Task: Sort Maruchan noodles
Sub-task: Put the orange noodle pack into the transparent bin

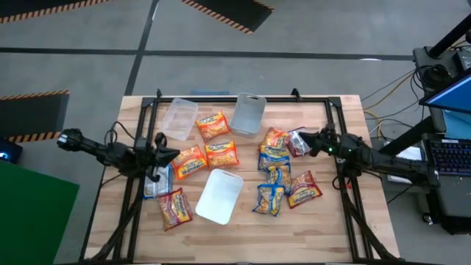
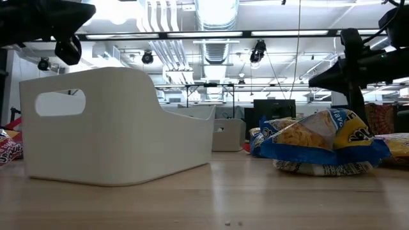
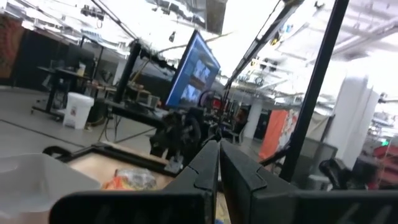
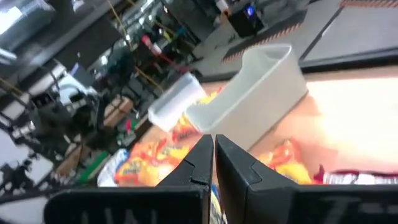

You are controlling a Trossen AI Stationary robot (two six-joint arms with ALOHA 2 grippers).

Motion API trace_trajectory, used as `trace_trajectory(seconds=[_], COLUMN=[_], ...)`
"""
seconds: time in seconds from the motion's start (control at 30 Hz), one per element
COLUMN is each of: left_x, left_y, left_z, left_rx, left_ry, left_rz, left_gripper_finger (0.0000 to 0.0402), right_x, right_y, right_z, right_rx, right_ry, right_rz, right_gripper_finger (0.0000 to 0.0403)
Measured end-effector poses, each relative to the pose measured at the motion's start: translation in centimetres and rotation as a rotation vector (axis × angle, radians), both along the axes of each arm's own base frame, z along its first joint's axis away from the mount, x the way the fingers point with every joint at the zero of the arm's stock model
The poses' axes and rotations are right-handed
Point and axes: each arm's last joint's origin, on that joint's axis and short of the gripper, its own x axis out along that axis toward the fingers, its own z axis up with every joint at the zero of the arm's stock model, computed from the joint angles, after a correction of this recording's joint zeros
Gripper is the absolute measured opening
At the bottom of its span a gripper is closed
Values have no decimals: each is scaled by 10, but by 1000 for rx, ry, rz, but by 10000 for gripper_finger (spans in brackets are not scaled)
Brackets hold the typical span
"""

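Note:
Several Maruchan noodle packets lie flat across the wooden table: orange ones, blue-and-yellow ones and dark red ones. One blue-and-yellow packet shows close up in the low view. My left gripper hovers shut above the table's left side, beside an orange packet. My right gripper hovers shut above the right side, over a silver-and-red packet. Neither holds anything.
A clear tray and a grey tray stand at the far edge. A white tray sits near the middle front. Black frame posts rise at both sides. The front strip of wood is bare.

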Motion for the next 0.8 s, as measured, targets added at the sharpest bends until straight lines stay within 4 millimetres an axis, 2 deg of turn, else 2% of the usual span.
trace_trajectory(seconds=[0.17, 0.4, 0.57, 0.8], left_x=[4, 8, 7, 5], left_y=[-1, 4, 7, 8], left_z=[-3, -6, -2, 5], left_rx=[41, 92, 182, 309], left_ry=[39, 116, 130, 108], left_rz=[29, 260, 401, 474], left_gripper_finger=[0, 0, 0, 0], right_x=[6, 17, 26, 36], right_y=[5, 12, 12, 8], right_z=[-9, -13, -3, 22], right_rx=[26, -3, -103, -219], right_ry=[98, 146, 60, -102], right_rz=[83, 159, 174, 80], right_gripper_finger=[9, 9, 9, 9])
